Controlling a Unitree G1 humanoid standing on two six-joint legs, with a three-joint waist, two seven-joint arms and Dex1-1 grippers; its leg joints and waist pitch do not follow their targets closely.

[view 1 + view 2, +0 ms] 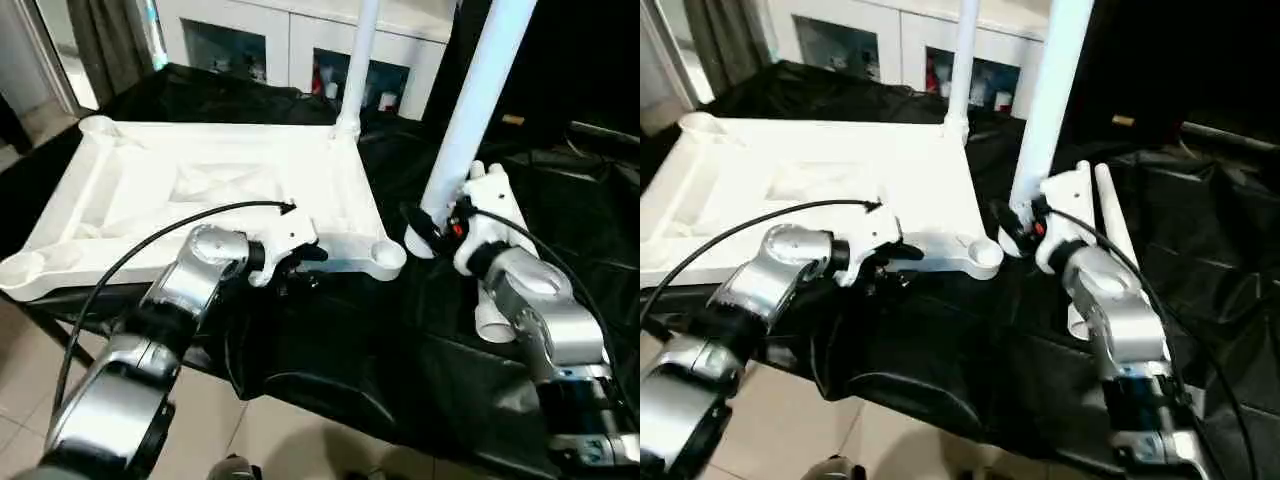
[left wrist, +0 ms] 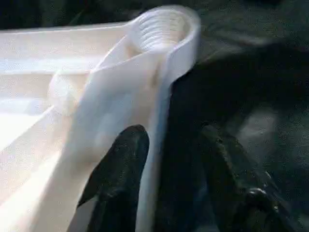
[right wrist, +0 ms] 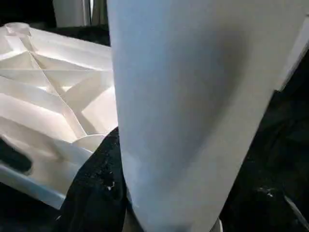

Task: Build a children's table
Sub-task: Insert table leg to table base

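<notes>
One leg clamped upright in my right end effector, beside the tabletop's near corner socket | left end effector straddles tabletop rim, fingers apart, not clamped | risk: unsteadied top slides, leg misses socket

The table top is plain white, ribs and round corner sockets alike, and the tube legs are the same white, with a faint bluish cast on the one held upright. It lies on a glossy black cloth, in front of a white cabinet with dark glass doors. The forearms are silver with white wrist housings, black fingers and black cables, a small red spot shows by the right gripper, and the floor is pale beige tile.
</notes>
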